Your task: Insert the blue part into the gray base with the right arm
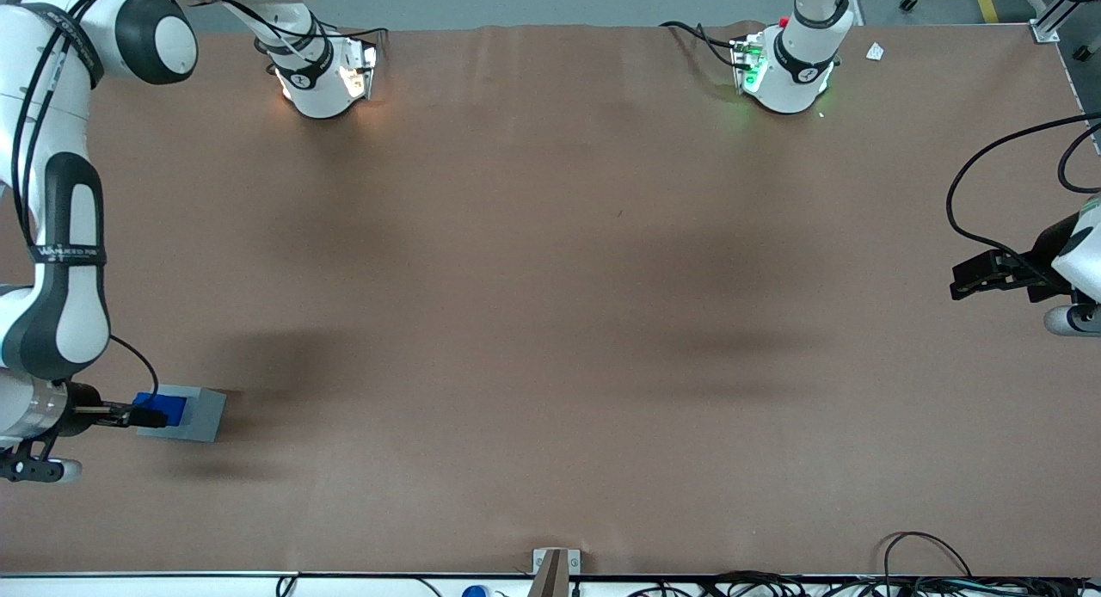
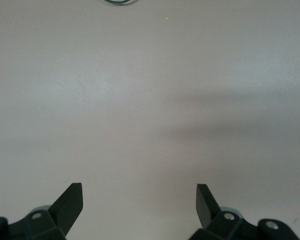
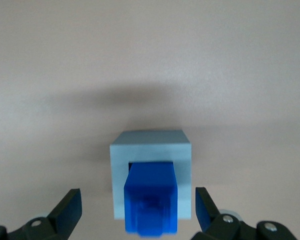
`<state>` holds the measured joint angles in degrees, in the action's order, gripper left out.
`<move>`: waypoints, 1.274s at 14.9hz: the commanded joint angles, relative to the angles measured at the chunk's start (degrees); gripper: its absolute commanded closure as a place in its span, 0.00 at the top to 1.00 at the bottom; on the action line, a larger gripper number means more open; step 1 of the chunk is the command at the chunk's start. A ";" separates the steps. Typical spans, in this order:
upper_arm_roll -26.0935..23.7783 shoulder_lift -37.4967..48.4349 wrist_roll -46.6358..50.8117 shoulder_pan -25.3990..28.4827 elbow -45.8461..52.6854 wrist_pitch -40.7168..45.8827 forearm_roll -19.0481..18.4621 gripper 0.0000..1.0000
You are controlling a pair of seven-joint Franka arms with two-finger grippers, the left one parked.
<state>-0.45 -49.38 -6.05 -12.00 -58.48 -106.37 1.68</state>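
Wrist view shows my tool [image 3: 138,210] spread wide, holding nothing, straddling the blue part [image 3: 151,202], which sits in the gray base [image 3: 151,150] recess, probably let go to seat.

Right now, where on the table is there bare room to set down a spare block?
Most of the brown table is bare: the whole middle stretch between the two arm bases and the front edge. It is crowded only at the working arm's end, where the open pincer straddles the blue part sitting in the gray base.
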 commanded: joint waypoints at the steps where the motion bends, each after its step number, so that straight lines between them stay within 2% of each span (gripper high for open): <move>1: -0.87 5.76 -0.81 -1.01 -1.28 5.97 0.87 1.00; 12: -0.78 23.43 2.97 1.19 -2.68 22.69 0.69 1.00; 19: -0.96 49.27 4.10 5.14 -29.90 18.05 0.17 1.00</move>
<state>-1.36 -10.27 -3.60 -7.70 -74.75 -84.15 1.91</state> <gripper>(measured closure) 0.000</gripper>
